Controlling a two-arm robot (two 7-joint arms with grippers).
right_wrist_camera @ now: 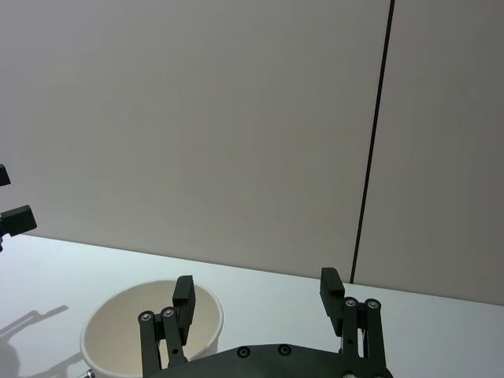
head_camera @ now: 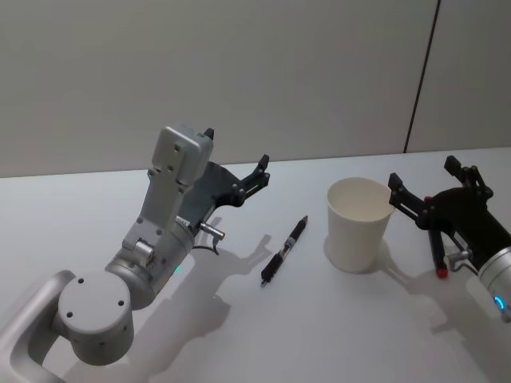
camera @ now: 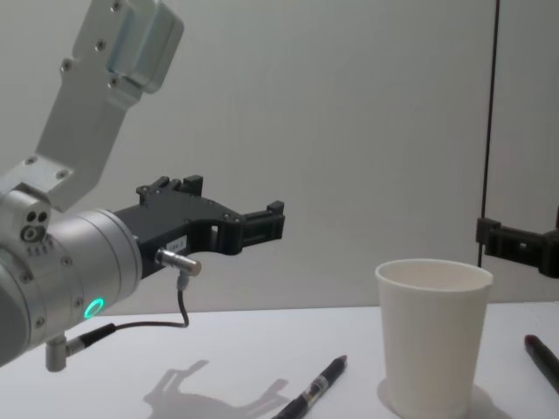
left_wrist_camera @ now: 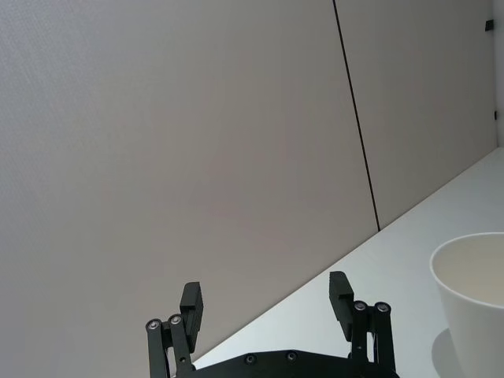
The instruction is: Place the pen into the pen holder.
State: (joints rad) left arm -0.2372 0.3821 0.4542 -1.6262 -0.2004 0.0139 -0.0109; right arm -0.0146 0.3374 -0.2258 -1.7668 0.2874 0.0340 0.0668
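Plain white paper cup [head_camera: 358, 227], black pen [head_camera: 284, 251] with a reddish end, white table [head_camera: 239, 335], pale grey wall [head_camera: 239, 64]; left gripper [head_camera: 236, 149] and right gripper [head_camera: 423, 171] black, left arm [head_camera: 168, 191] silver.

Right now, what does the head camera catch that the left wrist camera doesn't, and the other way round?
The head view adds the pen lying flat on the table, left of the pen holder, and the right gripper, open, on the holder's other side. The left wrist view adds a look from behind the left gripper: its fingers spread apart, nothing between them, aimed at the wall rather than down at the pen. Both share the left gripper, the white pen holder, the table and the wall's dark seam.
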